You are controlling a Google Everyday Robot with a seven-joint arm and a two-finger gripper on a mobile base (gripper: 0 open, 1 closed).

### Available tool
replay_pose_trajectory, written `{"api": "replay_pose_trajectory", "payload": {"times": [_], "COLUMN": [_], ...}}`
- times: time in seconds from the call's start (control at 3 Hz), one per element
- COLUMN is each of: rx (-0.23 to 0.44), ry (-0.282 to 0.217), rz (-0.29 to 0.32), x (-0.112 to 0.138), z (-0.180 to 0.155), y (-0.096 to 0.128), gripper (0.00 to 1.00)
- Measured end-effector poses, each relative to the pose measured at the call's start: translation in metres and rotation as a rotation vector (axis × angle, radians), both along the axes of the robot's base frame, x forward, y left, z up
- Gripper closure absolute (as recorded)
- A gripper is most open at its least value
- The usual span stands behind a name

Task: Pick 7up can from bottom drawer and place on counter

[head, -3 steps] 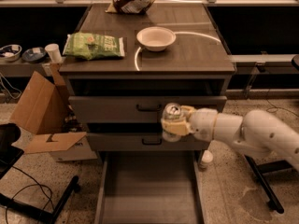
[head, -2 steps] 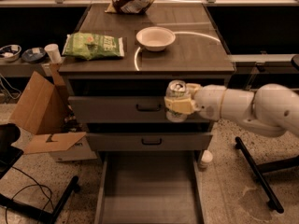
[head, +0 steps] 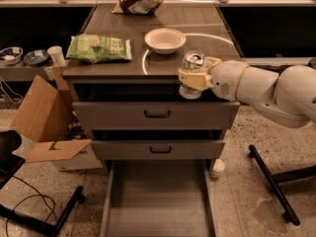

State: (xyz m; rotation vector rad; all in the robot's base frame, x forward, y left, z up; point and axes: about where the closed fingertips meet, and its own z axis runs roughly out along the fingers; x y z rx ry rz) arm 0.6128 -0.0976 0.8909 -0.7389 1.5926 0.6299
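Arm (head: 266,88) reaches in from the right, forearm roughly level, wrist pointing left. Claw (head: 190,79) is clenched around the can (head: 193,61), which is held upright off any surface, against the front edge of the worktop (head: 163,65) and near the white bowl (head: 165,39). Bottom drawer (head: 158,201) stands open below.
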Motion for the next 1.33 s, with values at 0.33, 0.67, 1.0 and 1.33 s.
{"api": "replay_pose_trajectory", "payload": {"times": [0.33,0.67,1.0,1.33], "rx": [0.048,0.048,0.081,0.125], "ry": [-0.055,-0.055,-0.050,-0.075], "rz": [-0.157,-0.157,-0.166,-0.194], "x": [0.038,0.038,0.050,0.083], "z": [0.010,0.010,0.011,0.036], "y": [-0.030,-0.030,-0.034,-0.054], "gripper": [1.00,1.00,1.00,1.00]}}
